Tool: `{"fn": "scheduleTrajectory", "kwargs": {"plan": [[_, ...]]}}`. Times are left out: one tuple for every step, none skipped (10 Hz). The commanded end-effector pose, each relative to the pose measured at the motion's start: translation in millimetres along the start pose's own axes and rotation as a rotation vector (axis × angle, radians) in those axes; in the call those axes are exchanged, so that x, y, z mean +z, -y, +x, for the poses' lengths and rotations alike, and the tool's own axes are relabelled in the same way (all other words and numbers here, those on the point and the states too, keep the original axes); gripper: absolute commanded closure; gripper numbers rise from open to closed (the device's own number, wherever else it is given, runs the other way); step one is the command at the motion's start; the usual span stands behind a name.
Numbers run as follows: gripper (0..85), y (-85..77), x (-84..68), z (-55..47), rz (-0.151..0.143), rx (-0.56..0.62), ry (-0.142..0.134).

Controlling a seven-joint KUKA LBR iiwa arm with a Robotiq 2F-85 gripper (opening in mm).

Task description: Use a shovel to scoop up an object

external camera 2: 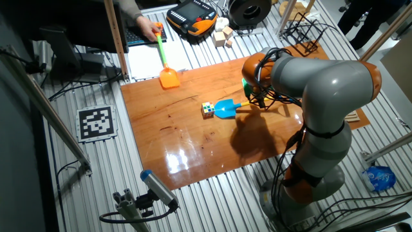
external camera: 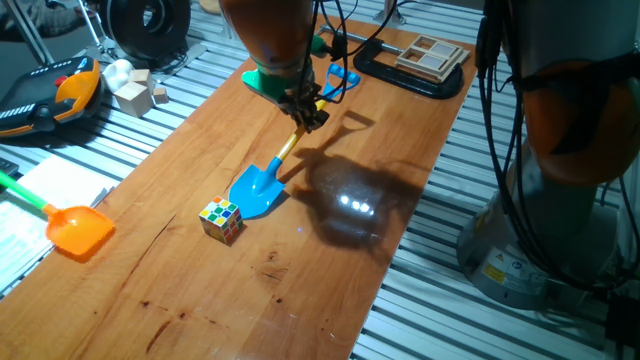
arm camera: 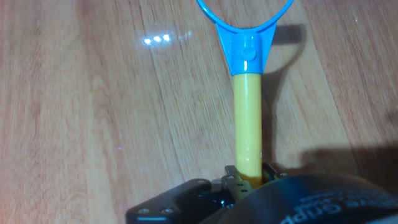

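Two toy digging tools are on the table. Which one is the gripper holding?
The blue shovel with the yellow shaft: the gripper is shut on that shaft, and its blade lies beside the cube. The orange scoop with the green handle is in a person's hand near the table's edge.

a wooden table top (external camera 2: 193,148) of warm brown colour lies on a larger metal bench (external camera: 430,300) made of grey slotted profiles. overhead light makes bright spots on the shiny wood. on the bench beside the wood there are white papers (external camera 2: 145,61), pale wooden blocks (external camera: 135,95), a black and orange control pendant (external camera 2: 192,16) and a black spool (external camera: 150,25). an orange scoop with green handle (external camera 2: 166,64) is held by a person's hand at the edge of the wood. a printed black and white marker (external camera 2: 96,122) lies flat on the slotted bench. black cables (external camera: 500,150) hang at one side.
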State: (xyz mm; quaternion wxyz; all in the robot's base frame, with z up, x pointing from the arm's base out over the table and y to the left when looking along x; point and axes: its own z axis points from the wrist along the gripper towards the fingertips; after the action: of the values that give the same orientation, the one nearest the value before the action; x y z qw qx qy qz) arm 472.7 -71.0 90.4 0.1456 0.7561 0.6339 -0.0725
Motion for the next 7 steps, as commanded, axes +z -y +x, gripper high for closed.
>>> {"fn": "scheduleTrajectory", "kwargs": {"plan": [[85.0,0.3,-0.2,0.5,-0.001,0.0,-0.003],[85.0,0.7,-0.7,1.5,-0.006,0.0,0.001],[85.0,0.8,-1.1,1.8,-0.01,-0.002,0.003],[85.0,0.9,-1.5,2.1,-0.012,-0.004,0.008],[85.0,1.2,-3.2,3.5,-0.013,-0.004,0.012],[85.0,1.8,-4.8,4.9,-0.012,-0.007,0.023],[85.0,2.3,-7.2,6.3,-0.008,-0.008,0.026]]}}
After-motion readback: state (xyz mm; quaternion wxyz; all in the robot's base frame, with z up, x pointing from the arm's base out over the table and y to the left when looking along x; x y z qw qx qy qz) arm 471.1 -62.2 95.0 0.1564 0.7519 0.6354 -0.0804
